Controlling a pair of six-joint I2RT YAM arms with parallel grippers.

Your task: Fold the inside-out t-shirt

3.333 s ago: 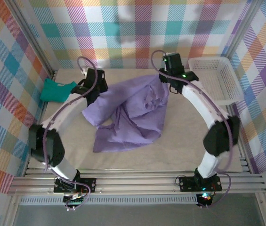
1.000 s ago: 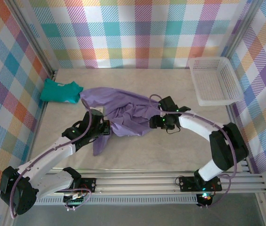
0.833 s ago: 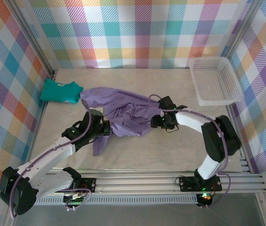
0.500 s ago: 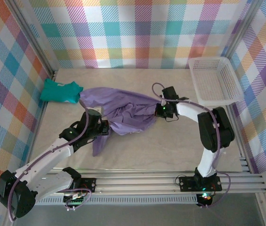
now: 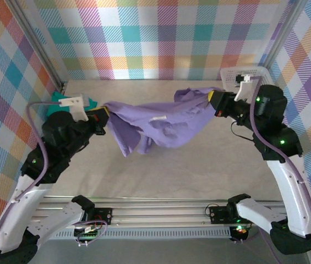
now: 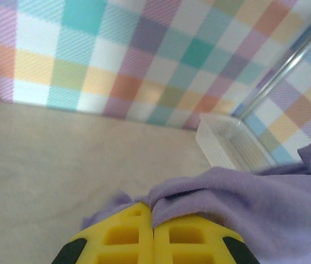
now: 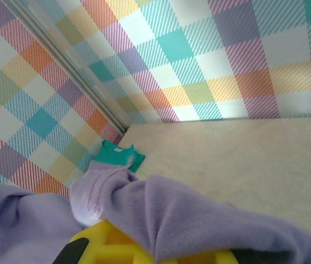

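Two arms hold the inside-out t-shirt (image 5: pixel 166 118) up between them, so that the lavender cloth spans the middle of the bench (image 5: pixel 199 170) from left to right. The left arm (image 5: pixel 61 137) has its jaws shut tight on a bunch of fabric at the shirt's left end. In the left wrist view the yellow fingers (image 6: pixel 127 239) press flat against each other, and purple cloth (image 6: pixel 243 203) comes out of the seam between them and runs off to the right. The right arm (image 5: pixel 271 110) has its jaws shut on the shirt's right end, to the left of the white basket (image 5: pixel 229 72) at the far right corner. In the right wrist view the cloth (image 7: pixel 199 220) lies draped over the yellow fingers (image 7: pixel 111 247) and hides most of them.

The upper edge of the shirt runs fairly taut between the two grips, with a hump of loose fabric near the right one. Below that edge the cloth sags in crumpled folds, deepest left of centre, where a narrow flap hangs lowest. I cannot tell whether those folds touch the bench. A small white neck tag (image 5: pixel 156 118) shows near the middle of the garment.

A teal-green folded garment (image 5: pixel 56 99) lies at the far left of the bench, partly behind the left arm and apart from the shirt. Plaid walls (image 5: pixel 144 38) enclose the bench on three sides.
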